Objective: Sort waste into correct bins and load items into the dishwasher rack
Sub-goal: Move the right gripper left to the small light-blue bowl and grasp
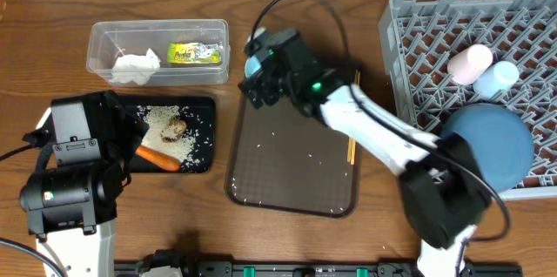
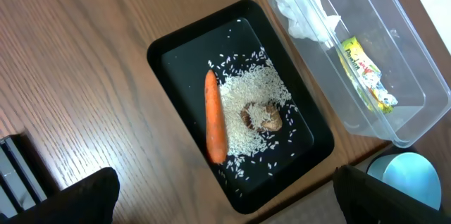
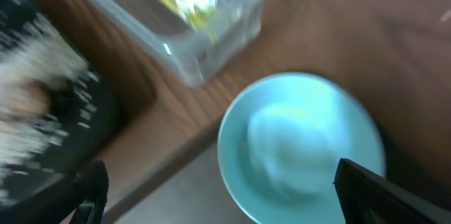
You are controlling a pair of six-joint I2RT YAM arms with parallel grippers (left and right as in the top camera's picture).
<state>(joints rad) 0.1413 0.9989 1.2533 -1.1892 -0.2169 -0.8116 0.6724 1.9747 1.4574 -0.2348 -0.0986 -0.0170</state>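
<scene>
Right gripper (image 3: 222, 168): fingers spread wide, grasping nothing, hanging over the small pale-blue bowl (image 3: 303, 153). Bowl sits upright at the far-left corner of the dark-brown serving tray (image 1: 291, 164), just beside the clear tub (image 1: 161, 23). Left gripper (image 2: 225, 171): fingers released, empty, above the black tray (image 2: 169, 62).

Sorted: carrot (image 2: 215, 118), rice (image 2: 246, 97) and brown lump (image 2: 262, 118) in the black tray; tissue (image 1: 135, 66) and wrapper (image 1: 195, 53) in the tub. Blue plate (image 1: 492, 142), pink cup (image 1: 470, 62) and blue cup (image 1: 500, 77) in the rack (image 1: 435, 42). Chopsticks (image 1: 352, 151) lie at the serving tray's right edge, not loaded.

Risks: the tub is so near the bowl that a finger could knock it on the way down. A smooth rounded rim likely slips or tips under an off-centre pinch. The right wrist view is blurred, so alignment is hard to judge. A few stray grains lie on the serving tray.

Wood-grain tabletop (image 1: 52, 7), matte. Only a pale strip of the room shows at the far edge.
</scene>
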